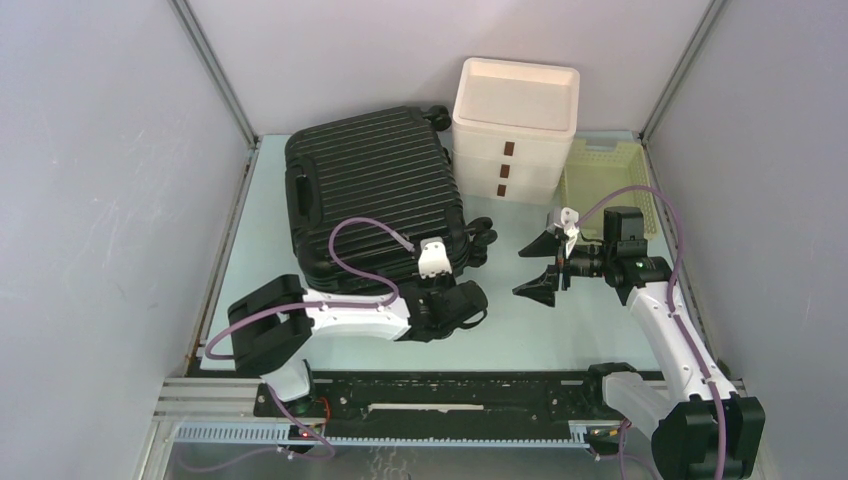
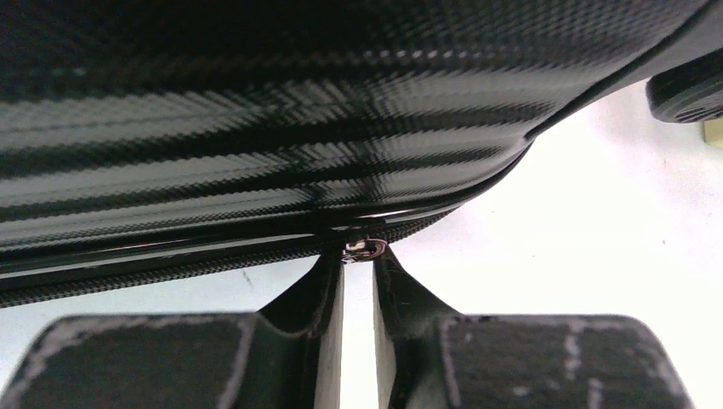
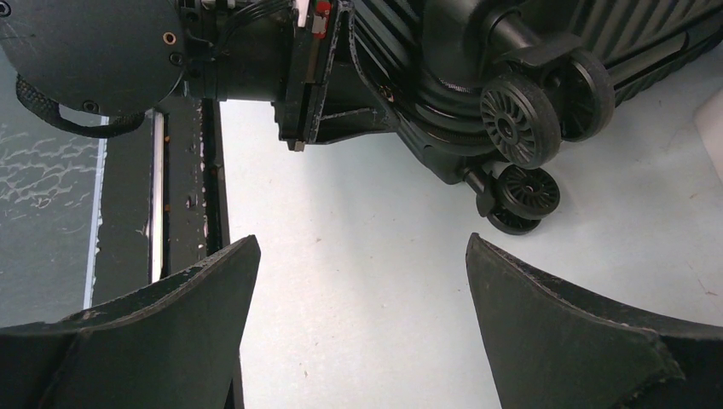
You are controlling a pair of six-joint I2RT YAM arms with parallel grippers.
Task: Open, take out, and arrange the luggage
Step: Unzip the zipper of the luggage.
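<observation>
Lying flat and closed on the table's (image 1: 560, 330) left half in the top view, the luggage (image 1: 375, 195) sits beside the white drawer box (image 1: 515, 120) and yellow basket (image 1: 605, 180); the left gripper (image 1: 462, 296) is against its near right corner and the right gripper (image 1: 543, 265) is apart from it, spread wide. Left wrist view adds what is hidden from above: fingers (image 2: 324, 281) narrowed to a slit, tips pinching the metal zipper pull (image 2: 365, 248) on the shell's seam. Right wrist view shows the luggage wheels (image 3: 520, 119), beyond two widely parted fingers (image 3: 196, 290) over the table.
</observation>
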